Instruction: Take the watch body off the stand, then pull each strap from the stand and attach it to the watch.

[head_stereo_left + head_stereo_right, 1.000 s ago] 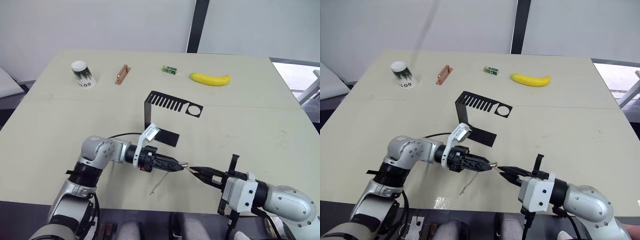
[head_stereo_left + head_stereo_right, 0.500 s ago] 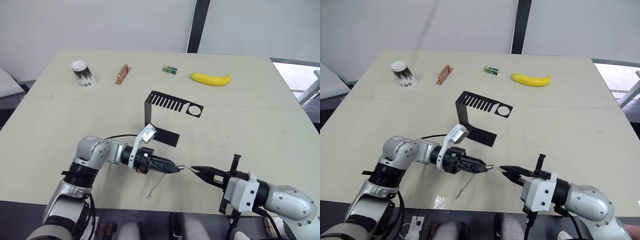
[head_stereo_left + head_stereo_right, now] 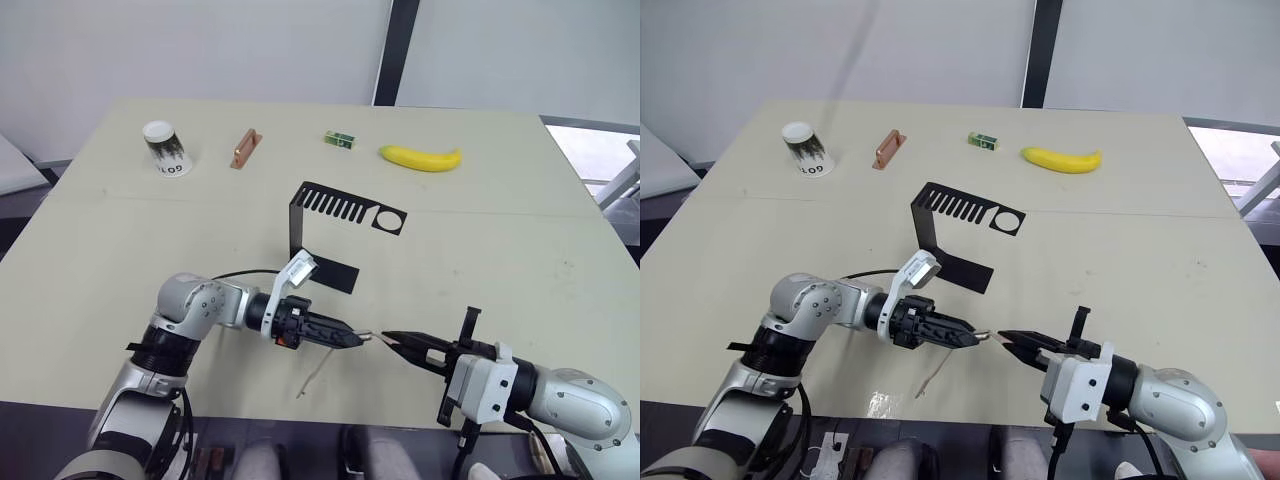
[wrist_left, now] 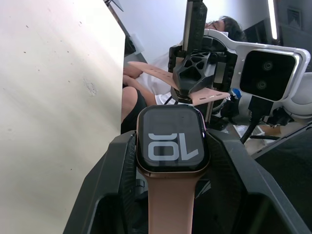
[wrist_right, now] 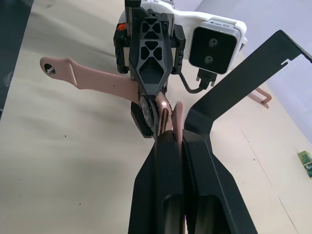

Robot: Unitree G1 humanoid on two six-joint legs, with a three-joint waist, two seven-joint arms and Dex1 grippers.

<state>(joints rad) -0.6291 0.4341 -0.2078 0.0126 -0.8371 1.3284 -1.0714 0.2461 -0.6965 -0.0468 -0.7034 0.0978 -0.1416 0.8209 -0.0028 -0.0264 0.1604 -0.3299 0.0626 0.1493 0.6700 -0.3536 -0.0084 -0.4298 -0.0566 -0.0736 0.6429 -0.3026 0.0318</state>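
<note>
My left gripper (image 3: 352,340) is shut on the watch body (image 4: 170,141), whose dark screen shows a white "10". One pink strap (image 3: 318,372) is joined to the watch and hangs down toward the table. My right gripper (image 3: 392,341) faces it tip to tip, shut on the second pink strap (image 5: 176,114), which is held edge-on. That strap's free end sits right at the watch body (image 5: 155,109); I cannot tell if they touch. The black stand (image 3: 340,215) sits on the table behind both grippers.
Along the far side lie a paper cup (image 3: 165,148), a copper-brown block (image 3: 244,148), a small green box (image 3: 339,139) and a banana (image 3: 420,157). Both grippers hover near the table's front edge (image 3: 330,418). A person (image 4: 222,27) shows behind my right arm.
The left gripper with the watch drew back a little to the left and down, then edged toward the right gripper again. The right gripper has hardly moved.
</note>
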